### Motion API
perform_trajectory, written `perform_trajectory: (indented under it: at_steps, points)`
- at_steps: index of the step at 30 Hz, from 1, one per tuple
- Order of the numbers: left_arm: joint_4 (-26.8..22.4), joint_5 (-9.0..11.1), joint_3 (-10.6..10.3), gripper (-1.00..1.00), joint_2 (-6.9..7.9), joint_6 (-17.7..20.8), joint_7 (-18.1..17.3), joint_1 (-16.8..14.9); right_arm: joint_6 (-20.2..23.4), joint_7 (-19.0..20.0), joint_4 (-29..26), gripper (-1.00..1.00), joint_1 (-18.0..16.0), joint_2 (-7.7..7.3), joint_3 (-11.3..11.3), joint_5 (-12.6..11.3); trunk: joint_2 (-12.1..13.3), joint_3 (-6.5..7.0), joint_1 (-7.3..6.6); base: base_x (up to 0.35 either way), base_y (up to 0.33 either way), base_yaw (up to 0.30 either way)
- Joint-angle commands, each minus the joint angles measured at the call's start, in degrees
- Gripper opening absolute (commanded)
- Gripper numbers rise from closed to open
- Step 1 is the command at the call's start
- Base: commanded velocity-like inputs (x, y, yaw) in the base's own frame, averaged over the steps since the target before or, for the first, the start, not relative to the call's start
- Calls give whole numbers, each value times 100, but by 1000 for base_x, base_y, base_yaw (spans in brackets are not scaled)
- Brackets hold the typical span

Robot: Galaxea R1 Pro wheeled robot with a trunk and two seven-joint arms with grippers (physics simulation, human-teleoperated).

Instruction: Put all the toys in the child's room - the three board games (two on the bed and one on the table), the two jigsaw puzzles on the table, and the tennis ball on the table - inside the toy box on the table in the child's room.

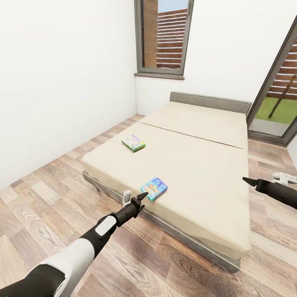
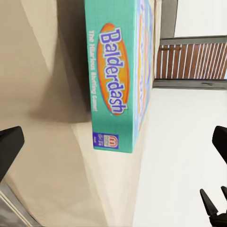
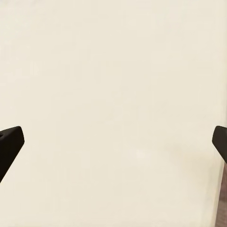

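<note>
Head view: bed (image 1: 198, 165) with beige cover fills the centre, grey headboard (image 1: 210, 101) at upper centre-right. Two board games lie flat on it: a green-edged game (image 1: 133, 143) left of centre, a teal Balderdash game (image 1: 154, 188) near the lower edge of the mattress. Left hand (image 1: 141, 197) sits just beside the teal game, fingers apart in the wrist view, not touching it. Right hand (image 1: 248, 180) at right edge over the bed, fingers apart too, probably empty. Window (image 1: 165, 37) at top, wood floor (image 1: 49, 194) around.
</note>
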Motion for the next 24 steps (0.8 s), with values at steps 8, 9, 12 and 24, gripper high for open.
perform_trajectory:
  at_steps: [8, 9, 12, 24]
  points:
    - [16, 51, -25, 100, 8, 29, -8, -41, 29, 36, -45, 100, 1, 1, -7, 19, -2, -5, -1, 0, 0, 0]
    - [18, 50, -24, 100, 8, 27, -7, -46, 29, 36, -54, 100, 5, 1, -6, 19, -2, -5, -1, 0, 0, 0]
    - [20, 51, -24, 100, 9, 25, -6, -55, 29, 36, -67, 100, 14, 1, -6, 19, -2, -5, -1, 0, 0, 0]
    - [23, 43, -28, 100, 11, 21, -7, -131, 30, 36, -100, 100, 48, 3, -5, 19, -2, -5, -1, 0, 0, -3]
